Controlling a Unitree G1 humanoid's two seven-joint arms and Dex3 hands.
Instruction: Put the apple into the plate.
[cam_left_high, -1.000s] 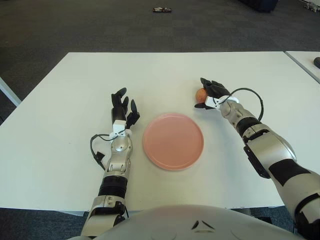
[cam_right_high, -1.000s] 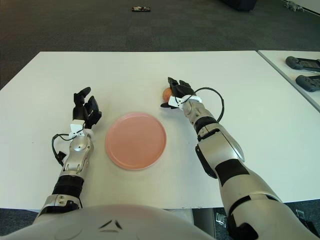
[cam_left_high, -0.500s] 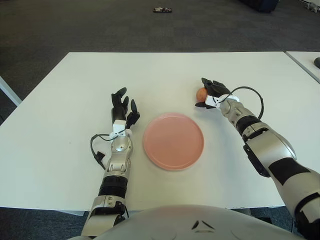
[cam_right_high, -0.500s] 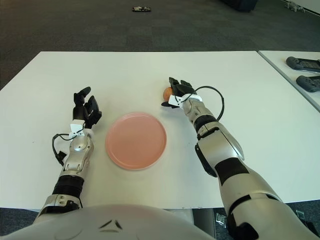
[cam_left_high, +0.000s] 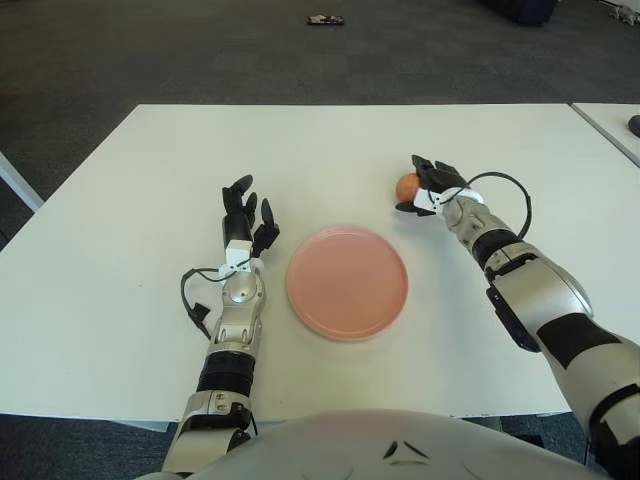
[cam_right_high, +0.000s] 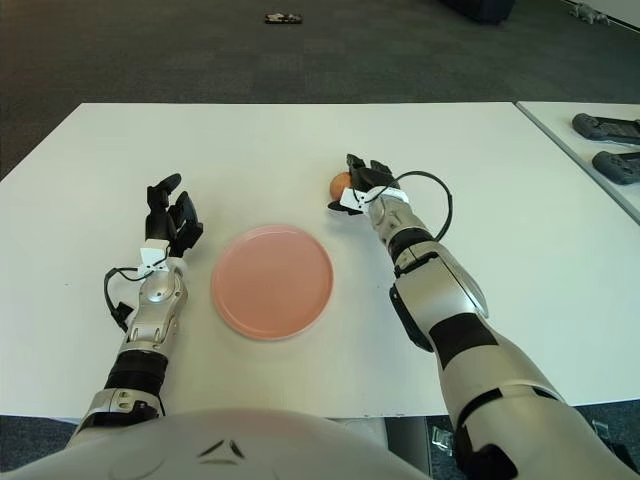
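Apple (cam_left_high: 406, 187): small, round, orange-red, smooth-skinned, at the far right of the table (cam_left_high: 120, 300), well apart from the plate (cam_left_high: 346, 282) and beyond its right rim. Right hand (cam_left_high: 428, 187) pressed against its right side, dark fingers (cam_right_high: 362, 170) open around it; whether it is a grasp yet, and whether the apple is lifted or resting on the tabletop, cannot be told. Not yet in the plate. Judged early in the task: pick, carry toward the near left and release over the plate left to do.

Plate: flat, round, pink, shallow raised rim, matte sheen, nothing in it, centred before the robot. Table: white, smooth, rectangular. Left hand (cam_left_high: 245, 222): parked above the table just left of the plate, fingers spread upward and relaxed, holding nothing. Black cable looped at each wrist.
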